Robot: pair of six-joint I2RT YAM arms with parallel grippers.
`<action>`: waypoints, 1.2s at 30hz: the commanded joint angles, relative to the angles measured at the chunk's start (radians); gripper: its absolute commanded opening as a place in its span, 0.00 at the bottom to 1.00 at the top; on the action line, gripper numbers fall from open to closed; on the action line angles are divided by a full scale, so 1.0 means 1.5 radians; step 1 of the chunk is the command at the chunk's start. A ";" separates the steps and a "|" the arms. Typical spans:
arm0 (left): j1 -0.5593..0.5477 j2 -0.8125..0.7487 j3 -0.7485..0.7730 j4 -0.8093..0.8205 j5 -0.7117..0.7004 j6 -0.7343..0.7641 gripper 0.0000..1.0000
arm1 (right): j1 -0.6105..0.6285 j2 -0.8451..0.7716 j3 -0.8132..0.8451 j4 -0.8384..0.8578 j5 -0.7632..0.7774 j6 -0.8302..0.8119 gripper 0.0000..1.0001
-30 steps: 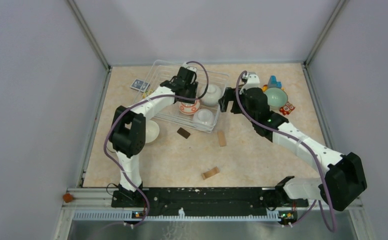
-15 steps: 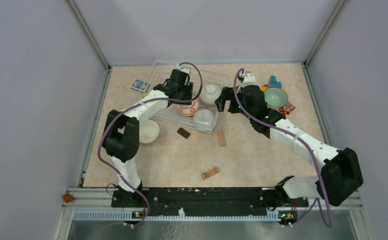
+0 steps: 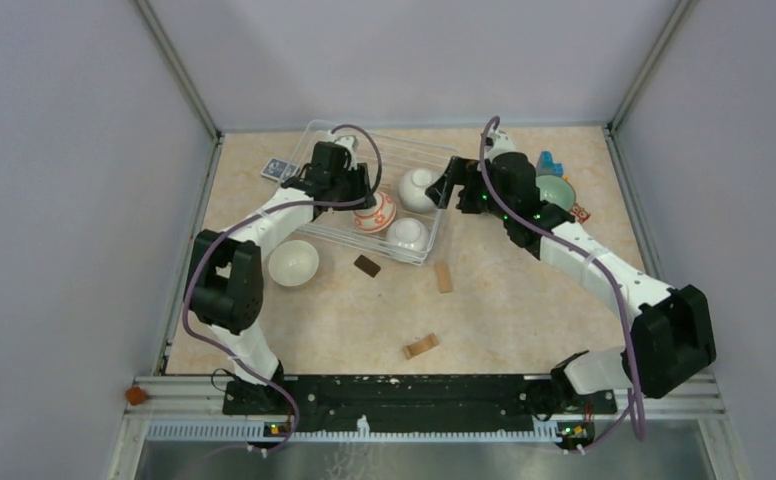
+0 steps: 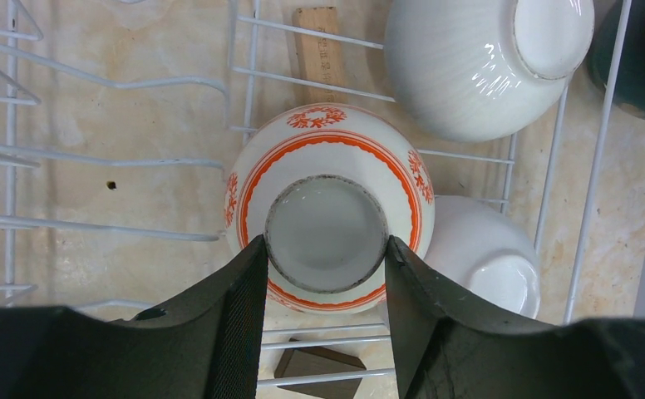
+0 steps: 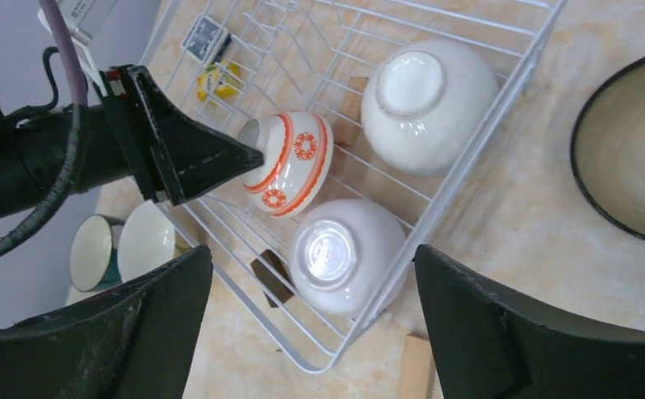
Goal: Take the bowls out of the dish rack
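Bright, even, diffuse light; shadows are faint and soft. In the left wrist view the orange bowl (image 4: pixel 327 150) at centre is sharp, and glints streak the white bowl (image 4: pixel 469 75) at 1 o'clock. The near black fingers (image 4: pixel 228 332) show little detail.

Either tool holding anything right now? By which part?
Left tool grips the orange-patterned bowl by its foot ring, one finger on each side, inside the dish rack. Right tool is open, holding nothing.

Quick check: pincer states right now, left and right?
Left pincer: closed on the foot ring of the orange-patterned bowl.
Right pincer: open, holding nothing.
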 commanded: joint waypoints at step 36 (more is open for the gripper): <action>0.107 -0.091 -0.177 0.241 0.231 -0.136 0.35 | 0.013 0.464 0.357 -0.027 -0.285 0.176 0.75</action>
